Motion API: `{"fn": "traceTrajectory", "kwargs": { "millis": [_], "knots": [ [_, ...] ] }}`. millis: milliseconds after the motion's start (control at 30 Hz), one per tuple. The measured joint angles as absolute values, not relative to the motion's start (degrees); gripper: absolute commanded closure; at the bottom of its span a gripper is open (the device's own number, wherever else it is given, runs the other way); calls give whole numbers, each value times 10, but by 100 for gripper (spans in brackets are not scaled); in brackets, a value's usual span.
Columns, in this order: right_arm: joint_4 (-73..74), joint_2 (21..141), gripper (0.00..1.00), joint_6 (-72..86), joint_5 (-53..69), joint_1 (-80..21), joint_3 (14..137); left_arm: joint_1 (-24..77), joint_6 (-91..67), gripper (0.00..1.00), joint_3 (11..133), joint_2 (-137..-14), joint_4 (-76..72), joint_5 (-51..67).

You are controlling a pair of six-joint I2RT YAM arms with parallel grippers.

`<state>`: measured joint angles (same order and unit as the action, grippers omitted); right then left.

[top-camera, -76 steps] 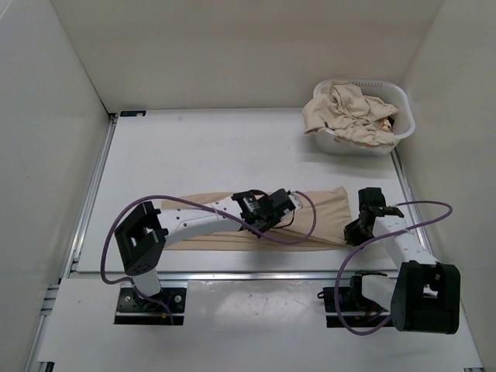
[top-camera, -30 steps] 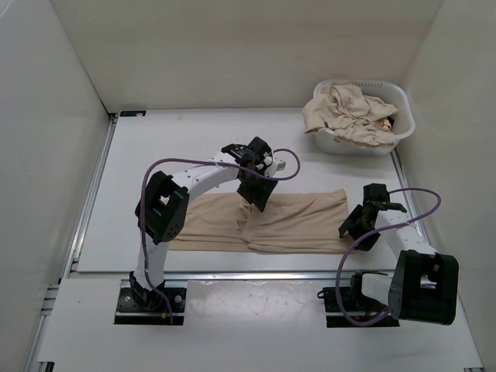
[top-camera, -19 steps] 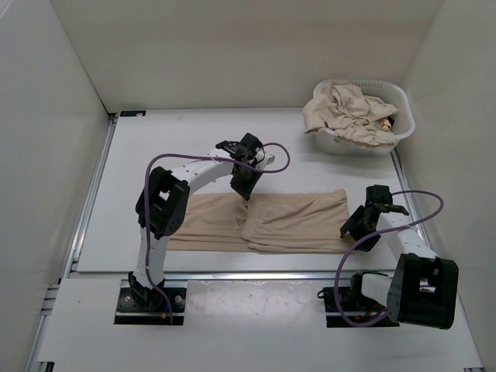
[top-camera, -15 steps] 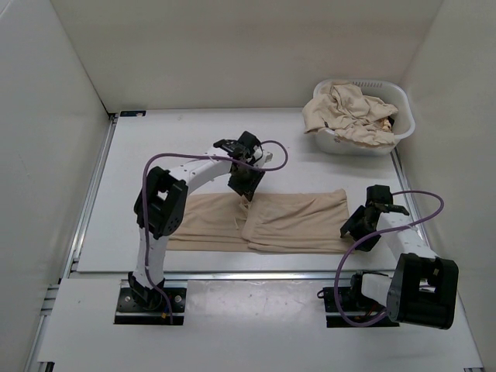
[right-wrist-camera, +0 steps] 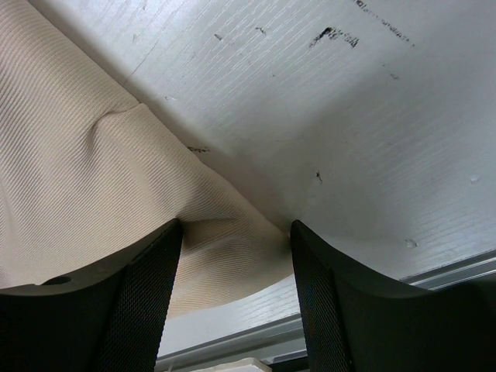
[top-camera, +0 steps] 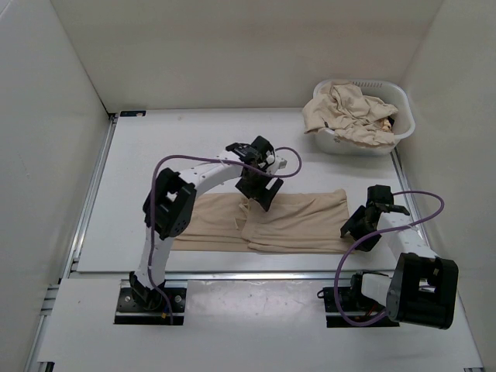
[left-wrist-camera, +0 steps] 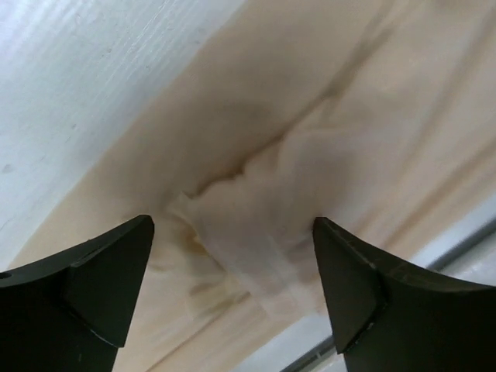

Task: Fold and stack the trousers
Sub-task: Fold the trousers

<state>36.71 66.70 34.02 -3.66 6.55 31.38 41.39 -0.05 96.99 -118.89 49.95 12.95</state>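
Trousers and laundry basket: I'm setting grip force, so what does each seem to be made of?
The trousers: soft, thin woven or knit fabric, matte beige. The right wrist view shows fine ribbing, and they wrinkle and lie limp. The basket: likely moulded plastic, smooth and white with a slotted rim, holding its shape around more beige cloth.

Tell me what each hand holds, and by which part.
The left hand, open above the trousers, holds nothing. The trousers' right-end corner sits between the right hand's fingers; it is not gripped.
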Motion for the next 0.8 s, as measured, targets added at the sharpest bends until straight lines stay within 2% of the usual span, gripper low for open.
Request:
{"fn": "traceTrajectory", "kwargs": {
  "millis": [133,167,267,333,433,533,633,800],
  "knots": [
    [368,668,38,341,-36,67,314,411,-3,21,993,-1258,515,117],
    [368,669,38,341,-36,67,314,409,-3,39,998,-1256,514,116],
    [370,679,39,343,-37,69,316,402,-4,76,1003,-1257,516,117],
    [373,688,39,343,-36,72,321,395,-3,86,1003,-1258,522,121],
    [376,695,39,343,-36,72,323,383,-2,86,1002,-1258,523,126],
    [376,693,39,339,-34,72,326,377,-1,65,990,-1254,521,129],
    [376,682,34,320,-29,72,327,375,-1,43,978,-1251,522,130],
    [371,696,33,277,-24,73,370,376,-4,34,972,-1246,523,133]
  ]
}}
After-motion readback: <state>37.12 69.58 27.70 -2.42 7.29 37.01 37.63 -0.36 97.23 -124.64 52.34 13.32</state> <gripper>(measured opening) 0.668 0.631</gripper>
